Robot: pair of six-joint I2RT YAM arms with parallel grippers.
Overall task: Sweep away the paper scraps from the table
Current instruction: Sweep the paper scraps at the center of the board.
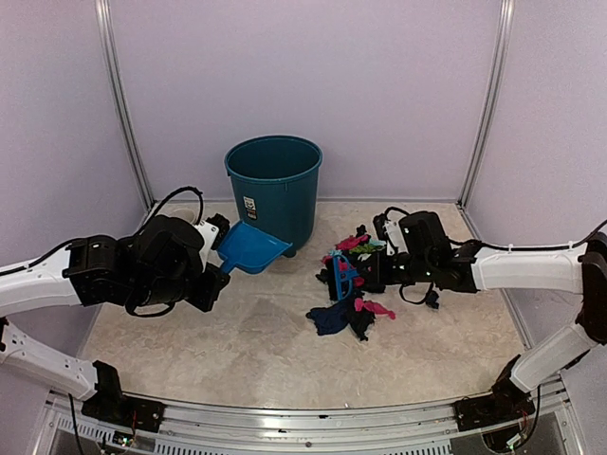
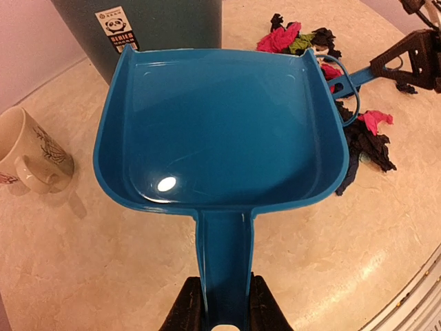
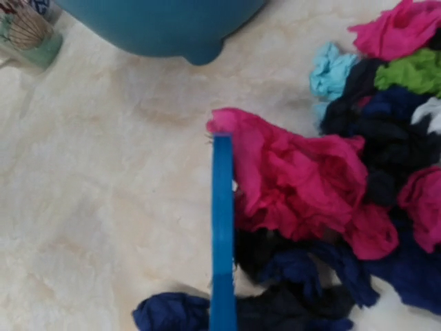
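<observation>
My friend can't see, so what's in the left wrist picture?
A blue dustpan, empty, fills the view, its handle pinched by the left end effector at the bottom. Behind it stand a teal bin and, at left, a mug; pink and black paper scraps lie on the beige table at upper right.

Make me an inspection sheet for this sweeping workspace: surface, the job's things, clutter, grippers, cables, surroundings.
Surface: table, beige marble pattern, metal rail along the front.
Job's things: paper scraps heaped right of centre, in pink, black, dark blue, teal and green; none in the dustpan.
Clutter: teal bin at the back; mug standing near it.
Grippers: left gripper shut on the dustpan handle; right gripper shut on the blue brush, at the heap's edge.
Cables: black cables loop at both arms.
Surroundings: pale lilac walls on three sides.
</observation>
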